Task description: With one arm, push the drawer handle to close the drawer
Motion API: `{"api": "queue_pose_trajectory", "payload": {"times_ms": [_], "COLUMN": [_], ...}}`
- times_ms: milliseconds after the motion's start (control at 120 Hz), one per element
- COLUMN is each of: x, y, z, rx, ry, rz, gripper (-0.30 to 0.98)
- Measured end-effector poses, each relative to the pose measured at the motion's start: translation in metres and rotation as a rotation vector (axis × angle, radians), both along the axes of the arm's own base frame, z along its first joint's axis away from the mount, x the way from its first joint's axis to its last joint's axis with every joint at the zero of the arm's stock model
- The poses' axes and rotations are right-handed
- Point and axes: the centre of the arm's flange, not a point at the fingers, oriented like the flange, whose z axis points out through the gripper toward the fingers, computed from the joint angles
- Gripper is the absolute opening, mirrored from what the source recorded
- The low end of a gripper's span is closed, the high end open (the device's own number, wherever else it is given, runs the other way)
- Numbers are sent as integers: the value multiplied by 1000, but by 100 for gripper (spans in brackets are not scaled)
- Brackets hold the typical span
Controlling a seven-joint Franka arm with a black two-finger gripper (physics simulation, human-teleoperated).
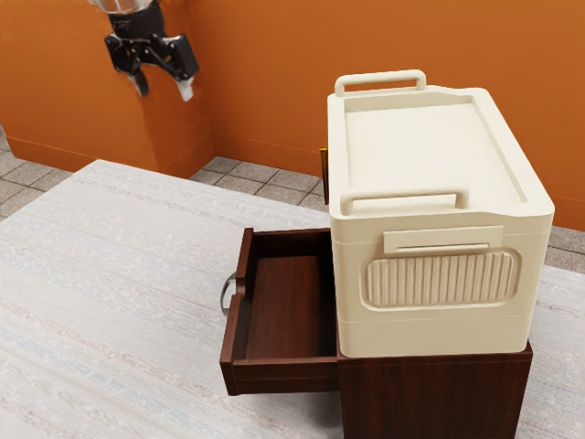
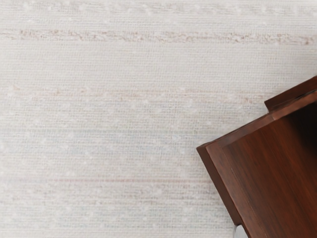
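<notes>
The wrist view crops the handle (image 2: 240, 232) on the drawer's (image 1: 279, 377) front; the exterior view crops the cabinet (image 1: 434, 402) beside the drawer.

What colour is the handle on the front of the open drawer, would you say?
The drawer handle is grey, and it shows best in the exterior view.

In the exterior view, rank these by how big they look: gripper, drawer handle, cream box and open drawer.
Largest to smallest:
1. Cream box
2. Open drawer
3. Gripper
4. Drawer handle
</notes>
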Motion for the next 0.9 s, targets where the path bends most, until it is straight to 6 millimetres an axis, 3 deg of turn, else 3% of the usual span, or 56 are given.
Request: {"api": "queue_pose_trajectory", "payload": {"times_ms": [58, 100, 267, 300, 342, 400, 450, 483, 508, 642, 792, 900], "x": [-7, -12, -16, -24, -47, -104, -149, -177, -193, -244, -263, -263], "y": [77, 100, 100, 98, 97, 94, 98, 104, 97, 87, 88, 100], "z": [20, 25, 26, 38, 67, 122, 136, 131, 124, 73, 6, -14], "rx": [2, -1, -17, -20, -27, -40, -48, -40, -16, 49, 57, 43], "ry": [-30, -31, -7, -24, -75, -175, -195, -180, -161, -65, 52, 81], "rz": [130, 166, 143, 134, 124, 95, 62, 46, 0, -160, -250, -279], "gripper": [67, 67, 67, 66, 66, 66, 66, 66, 66, 66, 66, 66]}}
